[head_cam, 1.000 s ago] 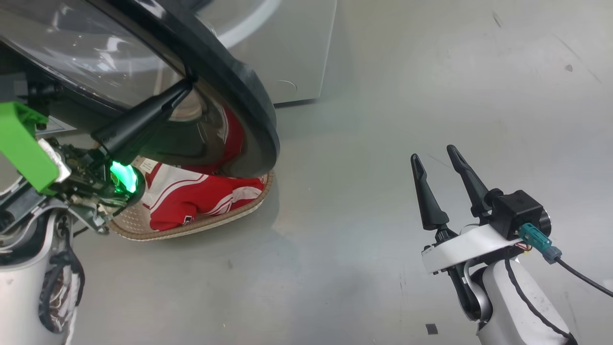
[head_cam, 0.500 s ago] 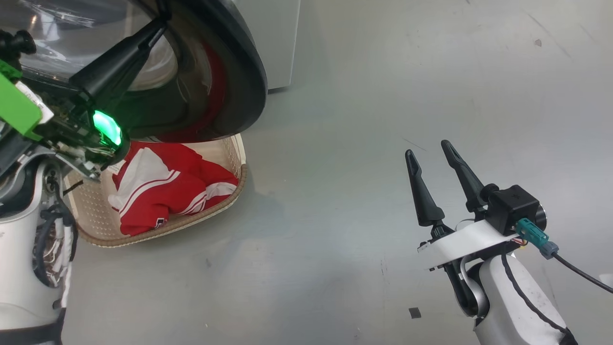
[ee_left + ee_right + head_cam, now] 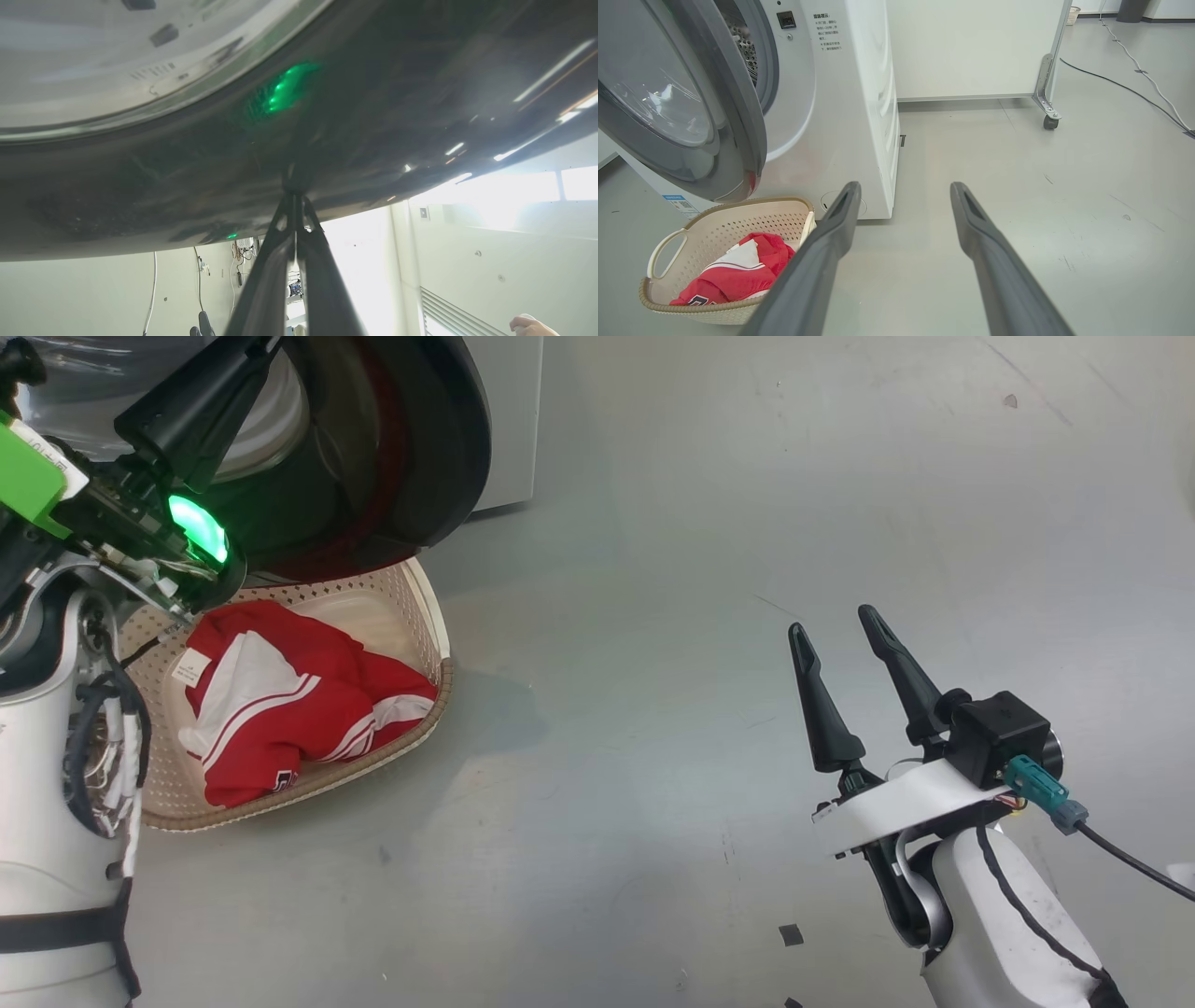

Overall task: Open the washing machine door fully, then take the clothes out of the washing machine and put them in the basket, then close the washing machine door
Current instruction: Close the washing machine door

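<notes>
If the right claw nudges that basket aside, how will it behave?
Probably slides easily: the basket looks like thin perforated plastic on smooth floor. Likely light, holding just soft red clothes. Pushed at the rim, it might tip.

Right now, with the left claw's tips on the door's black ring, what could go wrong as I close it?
1. The left claw, shut, meets the glossy, curved ring of the washing machine door with its tips alone; it may skid off.
2. The basket sits right under the door's lower edge; the swing might clip its rim.
3. The door stands ajar; a soft push may not latch it.
</notes>
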